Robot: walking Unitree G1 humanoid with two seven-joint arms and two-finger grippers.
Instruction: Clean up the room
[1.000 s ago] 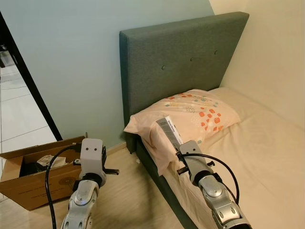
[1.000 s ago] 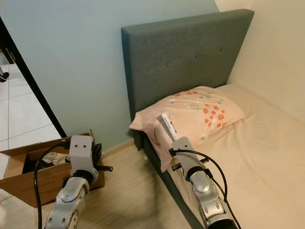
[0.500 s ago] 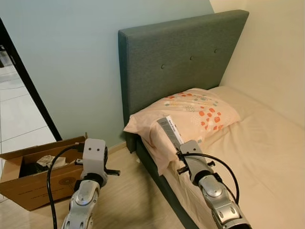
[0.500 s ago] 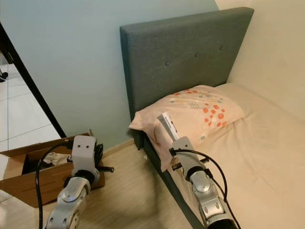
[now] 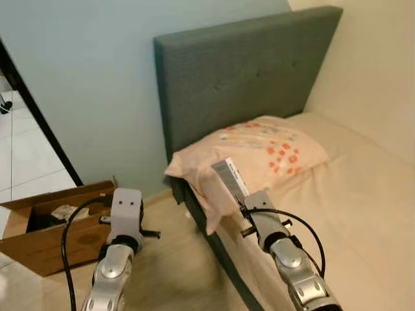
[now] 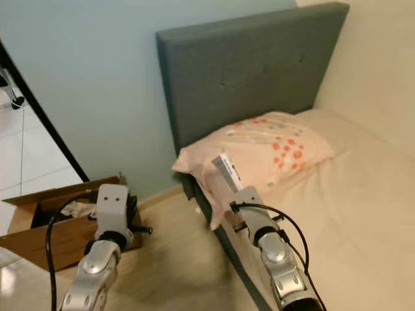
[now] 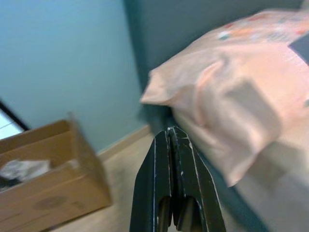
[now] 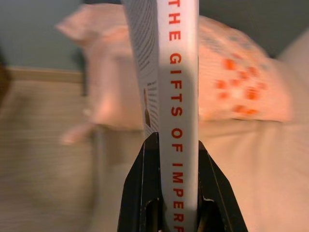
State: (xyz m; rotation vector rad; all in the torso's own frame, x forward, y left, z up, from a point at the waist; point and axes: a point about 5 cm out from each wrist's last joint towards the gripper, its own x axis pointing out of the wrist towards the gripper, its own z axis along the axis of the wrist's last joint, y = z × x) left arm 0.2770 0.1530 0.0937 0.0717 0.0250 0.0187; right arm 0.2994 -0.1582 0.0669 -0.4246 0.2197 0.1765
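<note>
my right pincer [image 8: 176,159]: clamped on a white book [image 8: 177,72], held up over the bed [image 5: 363,214] edge near the pillow [image 5: 259,152] | my left pincer [image 7: 172,140]: fingers pressed together, empty, above the floor beside the cardboard box [image 5: 48,227]

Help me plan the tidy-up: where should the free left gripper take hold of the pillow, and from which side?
Grip the pillow at its floppy corner that overhangs the bed's floor-side edge, coming from the floor side. That loose fabric looks thin enough for the fingers; the plump middle probably is not. The left gripper is shut and must open first. The right gripper holds a book.
</note>
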